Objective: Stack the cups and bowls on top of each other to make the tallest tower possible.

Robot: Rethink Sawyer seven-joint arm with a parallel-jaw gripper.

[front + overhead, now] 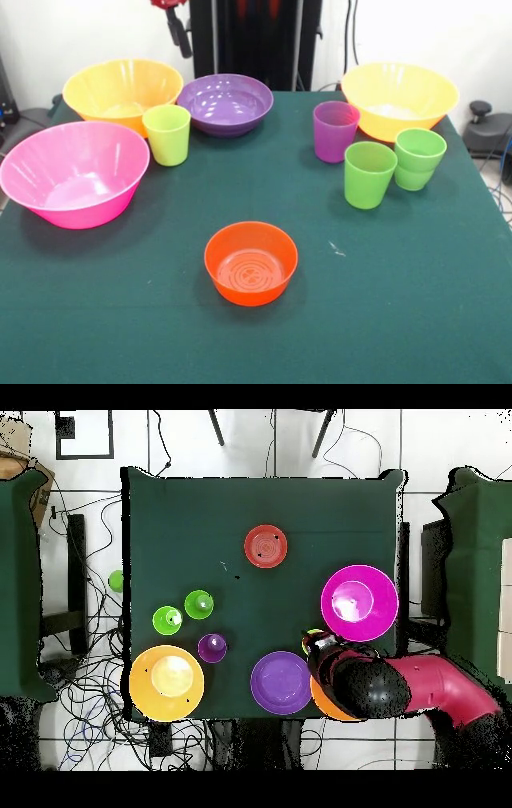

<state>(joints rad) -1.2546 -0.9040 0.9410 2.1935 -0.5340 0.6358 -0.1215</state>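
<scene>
The robot's gripper (177, 29), a dark part under a red piece, hangs at the top edge of the front view, above the far side of the green cloth table (416, 304). I cannot tell if it is released or clenched, and it holds nothing that I can see. In the overhead view the red and black arm (440, 686) reaches over one corner of the table and hides part of what is under it.

In the front view, far left of the gripper and nearer to the camera, stands the big glossy pink plastic bowl (74, 172). Just below the gripper on its left is a big orange-yellow plastic bowl (122, 90). The small yellow-green plastic cup (167, 134) stands upright almost directly under the gripper, just in front of this bowl. Just right of the gripper is the medium purple plastic bowl (225, 102). The small orange plastic bowl (250, 262) stands alone, well in front of the gripper.

Far to the right are the translucent purple cup (335, 130), one green plastic cup (369, 174), then another green cup (419, 156) that seems to sit inside a second one. Behind them is the second big orange-yellow bowl (399, 98).

No tower stands yet; the orange bowl, purple bowl and yellow-green cup are all apart.
</scene>
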